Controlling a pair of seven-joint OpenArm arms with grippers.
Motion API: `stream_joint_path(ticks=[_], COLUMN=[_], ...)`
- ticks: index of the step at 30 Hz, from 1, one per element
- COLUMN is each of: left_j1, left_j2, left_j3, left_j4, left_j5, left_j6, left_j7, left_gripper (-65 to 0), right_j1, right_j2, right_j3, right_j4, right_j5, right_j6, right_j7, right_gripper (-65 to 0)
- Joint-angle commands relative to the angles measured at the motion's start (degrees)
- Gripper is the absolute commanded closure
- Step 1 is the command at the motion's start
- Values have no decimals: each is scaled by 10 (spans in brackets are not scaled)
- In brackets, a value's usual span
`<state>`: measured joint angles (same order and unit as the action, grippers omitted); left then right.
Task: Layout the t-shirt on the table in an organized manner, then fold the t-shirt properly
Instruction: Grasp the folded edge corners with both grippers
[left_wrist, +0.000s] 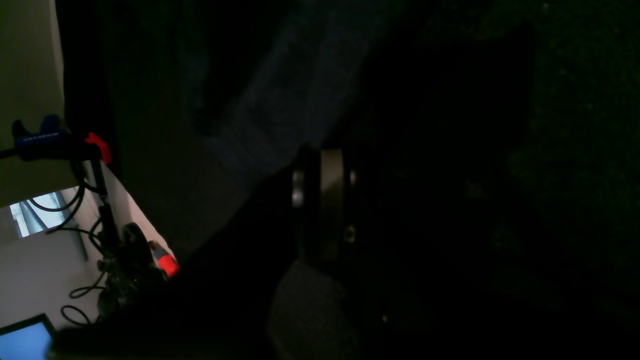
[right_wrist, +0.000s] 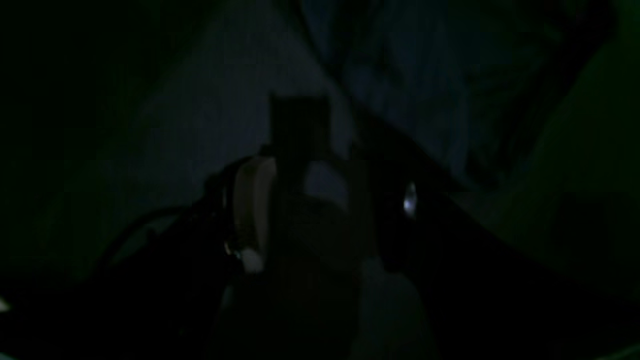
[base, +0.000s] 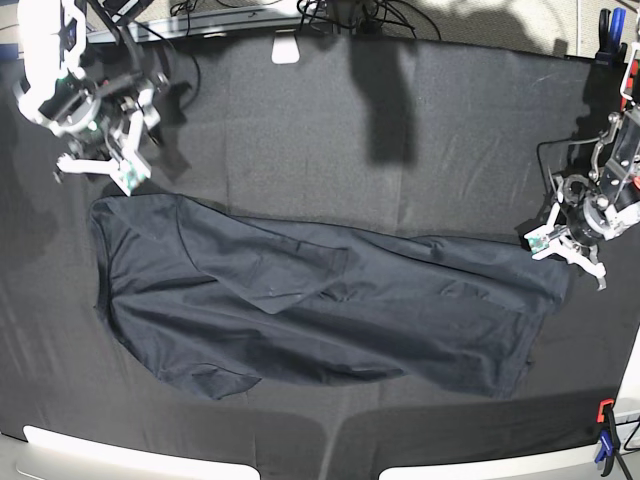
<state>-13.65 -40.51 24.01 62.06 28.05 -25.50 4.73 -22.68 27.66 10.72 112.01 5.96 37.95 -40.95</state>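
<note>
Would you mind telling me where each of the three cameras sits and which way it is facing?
Base: overhead, looking down on the table; both arms show, left gripper on the t-shirt's edge, right gripper beside its other end.
Left wrist: on the left arm, looking along its fingers at dark cloth, a red clamp beyond.
Right wrist: on the right arm, fingers over cloth.
Shared: the t-shirt.

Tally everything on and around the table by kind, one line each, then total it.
T-shirt: 1
Table in black cloth: 1
Grippers: 2, the left gripper and the right gripper
Clamps in the base view: 2, one at the near corner, one at the far corner
Total: 6
</note>
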Motion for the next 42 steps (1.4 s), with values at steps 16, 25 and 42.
stream_joint_path(ticks=[16,25,42], left_j1=[-6,-7,-7], left_j2=[-10,-10,-10], left_j3=[-3,-3,-3], left_j4=[3,3,3], left_j5=[-2,-2,-2], left_j6=[0,0,0], left_j7=[0,13,12], left_gripper=[0,0,0], right_j1=[20,20,155], right_j2=[36,36,36], right_j3=[-42,-43,-212], right_j4=[8,-76,-257], right_j5=[-97,-299,-468], right_j6=[-2,0,-118], right_j7=[31,238,191], right_gripper=[-300,-300,-300])
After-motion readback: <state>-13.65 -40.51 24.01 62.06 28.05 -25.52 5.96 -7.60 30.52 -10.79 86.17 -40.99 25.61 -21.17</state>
